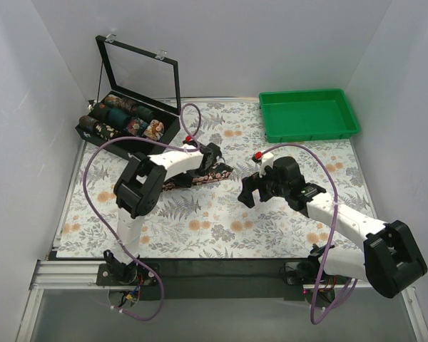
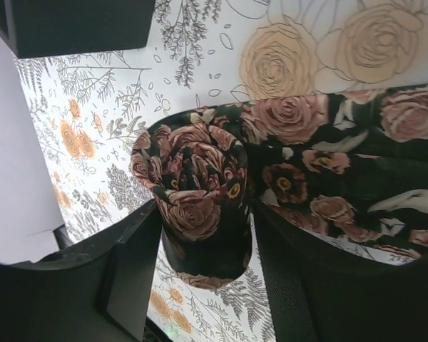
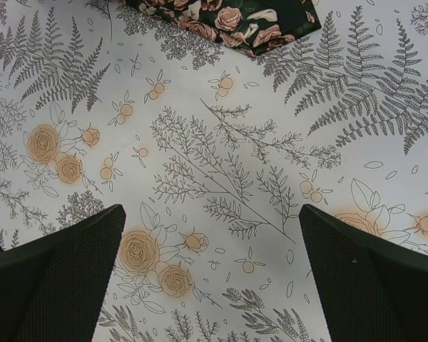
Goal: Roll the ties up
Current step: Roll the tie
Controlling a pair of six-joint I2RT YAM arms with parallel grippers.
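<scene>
Rolling is under way on one tie. Between the jaws of the left gripper sits the rolled end, a compact coil of a few turns. Both fingers are moving apart, so the jaws are releasing the coil. To one side of these jaws, the rest of the strip lies flat and unrolled on the table cover.

The right gripper hangs above the cover with its jaws spread wide and nothing between them. The free tip of the tie lies well ahead of these jaws and clear of both fingers.

Status: several finished rolls are seated in the case, lid up, far beyond the left jaws.

Judged outstanding: most of the strip has yet to be wound onto the coil. The completed coil then probably belongs in the case with the others. No other loose tie is visible.
</scene>
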